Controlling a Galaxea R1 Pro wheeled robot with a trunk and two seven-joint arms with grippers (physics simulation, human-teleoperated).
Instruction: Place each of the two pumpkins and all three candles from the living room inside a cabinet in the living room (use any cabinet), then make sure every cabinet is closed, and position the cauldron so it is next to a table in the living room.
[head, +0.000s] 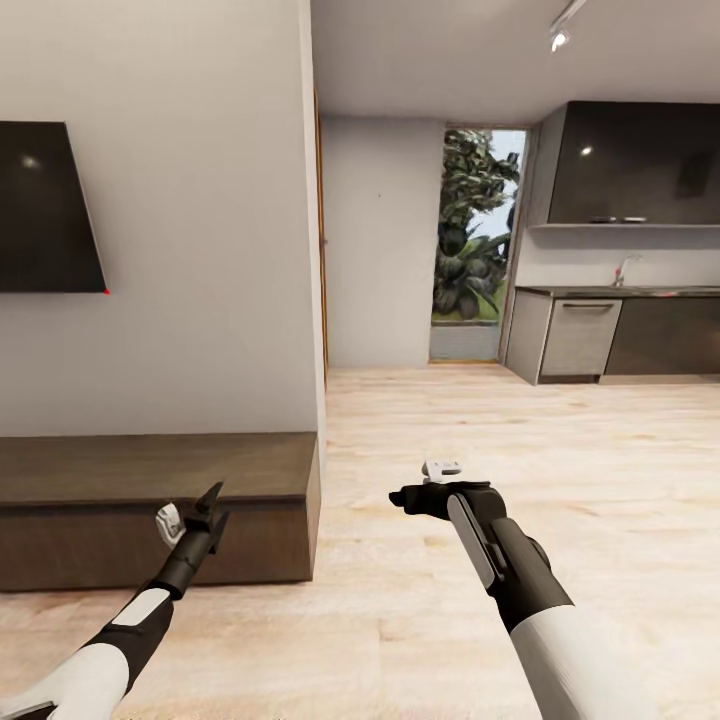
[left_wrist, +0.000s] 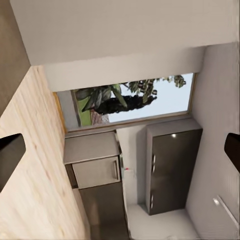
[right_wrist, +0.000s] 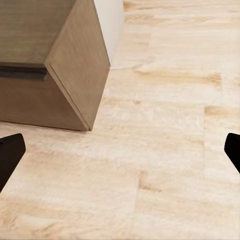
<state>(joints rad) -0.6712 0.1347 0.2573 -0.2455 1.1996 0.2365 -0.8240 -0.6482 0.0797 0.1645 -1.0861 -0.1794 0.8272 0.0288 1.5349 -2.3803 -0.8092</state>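
- Low at our left in the head view, the cabinet (head: 150, 470) sits against the white wall (head: 200, 250): long, low, dark brown wood, flat top, plain front, long axis running along the wall.
- Our left gripper (head: 212, 500) hovers in front of the cabinet's right end, touching nothing; its dark fingertips (left_wrist: 10, 155) stand wide apart at the wrist view's edges, nothing between.
- Our right gripper (head: 412, 498) hangs over pale wood-plank floor (head: 520, 440), empty; its black fingertips (right_wrist: 10, 152) are spread wide too.
- Right wrist view catches the cabinet's corner (right_wrist: 75, 65), matte grain, boxy.
- Black TV (head: 45, 205) on the wall; dark glossy kitchen cupboards (head: 630, 160) far right; window with foliage (head: 475, 240).
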